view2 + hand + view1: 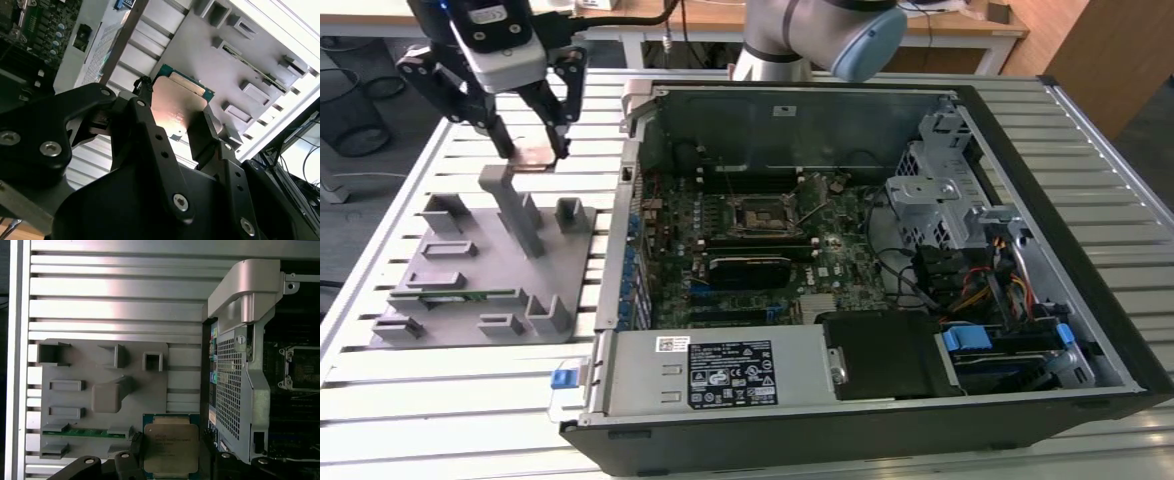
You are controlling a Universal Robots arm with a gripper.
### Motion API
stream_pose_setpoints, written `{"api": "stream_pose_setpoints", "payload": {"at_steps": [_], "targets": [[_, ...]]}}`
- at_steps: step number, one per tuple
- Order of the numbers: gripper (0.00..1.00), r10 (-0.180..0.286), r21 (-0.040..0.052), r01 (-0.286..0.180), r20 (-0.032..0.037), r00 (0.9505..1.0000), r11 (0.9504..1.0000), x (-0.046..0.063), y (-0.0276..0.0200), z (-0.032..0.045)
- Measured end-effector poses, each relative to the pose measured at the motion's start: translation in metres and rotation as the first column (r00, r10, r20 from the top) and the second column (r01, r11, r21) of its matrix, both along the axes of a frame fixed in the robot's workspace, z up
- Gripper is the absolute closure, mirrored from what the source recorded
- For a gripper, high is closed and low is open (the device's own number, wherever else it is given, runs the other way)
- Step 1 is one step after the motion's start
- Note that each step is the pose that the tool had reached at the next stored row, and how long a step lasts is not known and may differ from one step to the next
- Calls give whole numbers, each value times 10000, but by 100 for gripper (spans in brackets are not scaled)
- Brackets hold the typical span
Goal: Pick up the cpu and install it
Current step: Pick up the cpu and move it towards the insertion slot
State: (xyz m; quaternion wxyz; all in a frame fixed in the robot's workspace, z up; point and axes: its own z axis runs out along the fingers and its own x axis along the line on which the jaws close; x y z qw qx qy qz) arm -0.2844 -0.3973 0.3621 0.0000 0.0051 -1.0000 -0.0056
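The end effector (531, 155) pinched the cpu (177, 105) by opposite edges, lid up and level, likely so it could seat squarely. It hung above the grey tray (494, 270) on the table (454, 380), well apart from the socket (757, 215).

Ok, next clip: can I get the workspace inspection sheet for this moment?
Surface: slatted metal table, bearing grey tray and open computer case.
Job's things: cpu held in the air above the tray; motherboard socket sits inside the case.
Clutter: green board strip lying in tray.
Grippers: gripper shut on cpu's edges.
Cables: coloured bundle inside case, at the exterior view's right.
Surroundings: wooden desk behind table.
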Motion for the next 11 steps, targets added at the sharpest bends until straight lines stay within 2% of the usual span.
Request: {"api": "stream_pose_setpoints", "payload": {"at_steps": [11], "targets": [[47,0,0,0,0,10000,10000,451,0,0]]}}
